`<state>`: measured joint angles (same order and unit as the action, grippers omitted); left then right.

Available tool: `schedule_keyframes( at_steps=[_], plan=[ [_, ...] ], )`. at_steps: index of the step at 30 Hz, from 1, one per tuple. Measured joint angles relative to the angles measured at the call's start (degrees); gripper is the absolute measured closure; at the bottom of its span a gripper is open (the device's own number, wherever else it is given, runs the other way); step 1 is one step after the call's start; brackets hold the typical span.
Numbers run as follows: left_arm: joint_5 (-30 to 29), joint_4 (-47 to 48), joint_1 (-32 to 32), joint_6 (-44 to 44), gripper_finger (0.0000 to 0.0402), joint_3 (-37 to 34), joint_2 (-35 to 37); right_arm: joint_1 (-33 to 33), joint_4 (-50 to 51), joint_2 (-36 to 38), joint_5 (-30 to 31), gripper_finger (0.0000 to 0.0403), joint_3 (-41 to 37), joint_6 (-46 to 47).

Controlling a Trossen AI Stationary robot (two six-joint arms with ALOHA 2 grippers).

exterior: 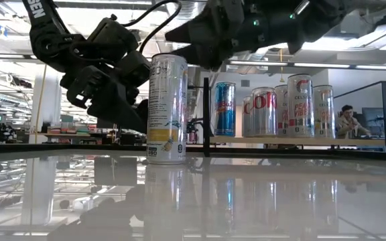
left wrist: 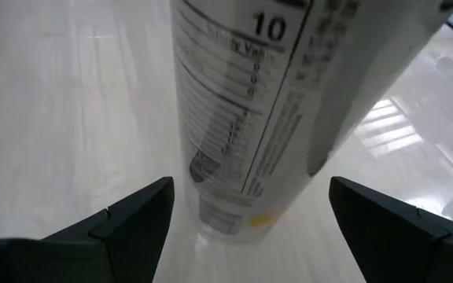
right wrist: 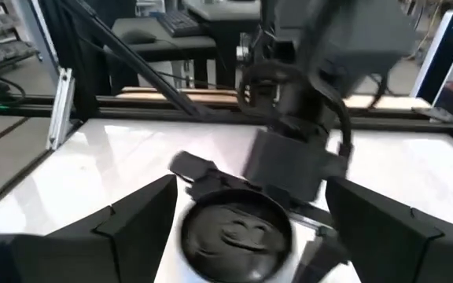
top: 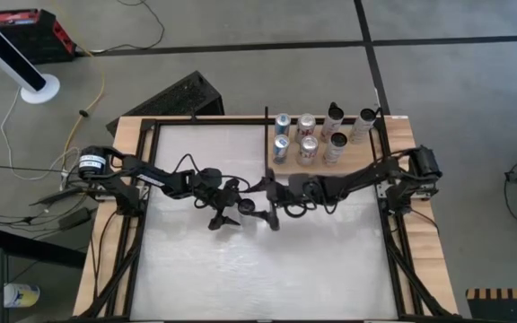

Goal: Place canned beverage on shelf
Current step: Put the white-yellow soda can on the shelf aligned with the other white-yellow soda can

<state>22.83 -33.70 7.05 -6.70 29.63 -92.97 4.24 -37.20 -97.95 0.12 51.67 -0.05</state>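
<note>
A tall white beverage can (exterior: 167,110) stands upright on its base on the glossy white table (top: 240,278), near the middle. My left gripper (left wrist: 250,228) is open, level with the can's lower half, one finger on each side and both clear of it. My right gripper (right wrist: 246,228) is open too and hovers just above the can's dark lid (right wrist: 234,234), coming in from the table's right. The shelf (top: 287,164), a tan wood panel with black rails, lies at the far right and bears several upright cans (exterior: 273,107).
Two more cans (top: 348,121) stand upright at the shelf's far edge. A black upright rail (exterior: 206,114) stands at the shelf's left end. Black frame rails (top: 142,179) run along the table's sides. The near half of the table is bare.
</note>
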Motion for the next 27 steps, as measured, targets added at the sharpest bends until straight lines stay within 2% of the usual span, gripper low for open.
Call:
schedule_keyframes(
  at_steps=[11,27],
  plan=[
    [0.0,-0.3,0.1,-0.6,0.0079,0.0,0.0,-1.4,1.9,-0.9,-6.0,0.0053,0.2,1.1],
    [0.4,0.2,0.1,0.3,0.0079,0.7,0.1,-1.5,1.0,-4.5,-6.3,0.0053,1.5,0.4]
  ],
)
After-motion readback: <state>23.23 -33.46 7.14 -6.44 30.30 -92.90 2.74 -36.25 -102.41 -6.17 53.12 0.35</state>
